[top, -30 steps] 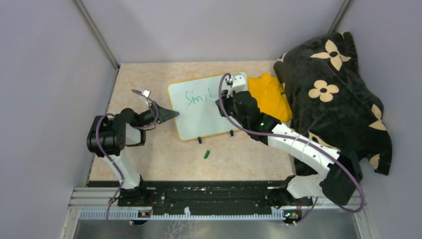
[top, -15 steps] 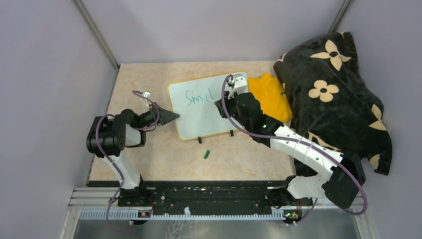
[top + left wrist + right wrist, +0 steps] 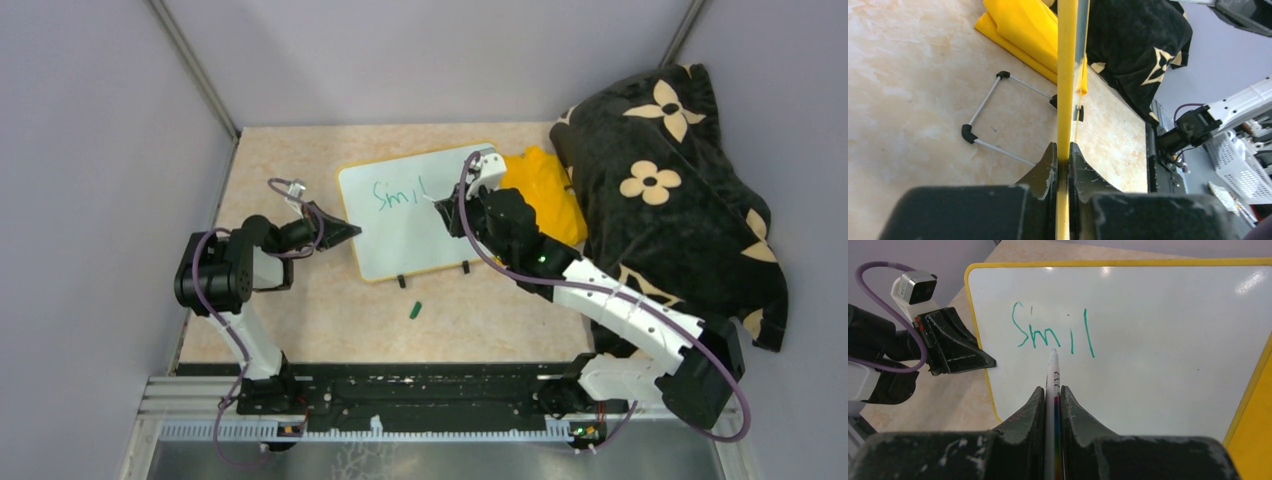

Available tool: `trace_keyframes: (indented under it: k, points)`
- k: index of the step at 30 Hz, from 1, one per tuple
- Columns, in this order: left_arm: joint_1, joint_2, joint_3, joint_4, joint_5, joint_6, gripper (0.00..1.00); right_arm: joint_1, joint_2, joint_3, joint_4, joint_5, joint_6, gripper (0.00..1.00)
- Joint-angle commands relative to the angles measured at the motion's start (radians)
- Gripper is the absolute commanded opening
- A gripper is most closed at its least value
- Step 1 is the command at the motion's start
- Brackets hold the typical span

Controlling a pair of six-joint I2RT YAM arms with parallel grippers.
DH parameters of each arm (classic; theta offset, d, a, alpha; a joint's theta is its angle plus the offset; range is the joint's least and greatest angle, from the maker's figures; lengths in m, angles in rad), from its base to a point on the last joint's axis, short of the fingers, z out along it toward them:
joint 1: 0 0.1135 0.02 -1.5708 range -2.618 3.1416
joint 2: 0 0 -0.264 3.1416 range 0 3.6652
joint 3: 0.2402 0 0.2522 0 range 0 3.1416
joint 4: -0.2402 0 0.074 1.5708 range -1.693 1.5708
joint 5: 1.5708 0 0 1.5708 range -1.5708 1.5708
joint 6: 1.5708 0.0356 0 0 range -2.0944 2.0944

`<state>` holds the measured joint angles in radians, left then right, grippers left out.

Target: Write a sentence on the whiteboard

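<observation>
Now we pinch the left edge of the whiteboard (image 3: 400,245), mid-table (image 3: 300,160), with our left gripper (image 3: 1063,150) closed on its yellow frame. Our right gripper (image 3: 1050,390) clamps a marker (image 3: 1052,371), its tip just below the green sentence (image 3: 1089,337), which reads "Smil".

Two black-and-white jointed arms here: L arm (image 3: 225,290) at 8 o'clock, R arm (image 3: 620,310) at 4. Purple looping cable (image 3: 878,263) on each. L gripper (image 3: 352,231): black wedge fingers (image 3: 1045,170), scuffed w/ pale scratches, small silver boxy cam (image 3: 915,286) by its wrist. Tiny green LED (image 3: 541,261) lit on R forearm.
</observation>
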<state>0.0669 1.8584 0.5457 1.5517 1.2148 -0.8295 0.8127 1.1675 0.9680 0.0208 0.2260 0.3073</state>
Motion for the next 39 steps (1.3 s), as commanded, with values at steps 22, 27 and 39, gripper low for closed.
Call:
trace_keyframes:
  k: [22,27,39]
  points:
    - [-0.004,-0.004,-0.031,0.24,0.011,0.125,0.0,-0.009,0.11,0.04,0.089,0.113,0.018,0.0]
    - [-0.004,-0.004,-0.03,0.24,0.014,0.125,0.0,-0.009,0.135,0.059,0.088,0.133,0.018,0.0]
    - [-0.004,0.004,-0.024,0.242,0.012,0.112,0.0,-0.021,0.165,0.075,0.081,0.167,0.013,0.0]
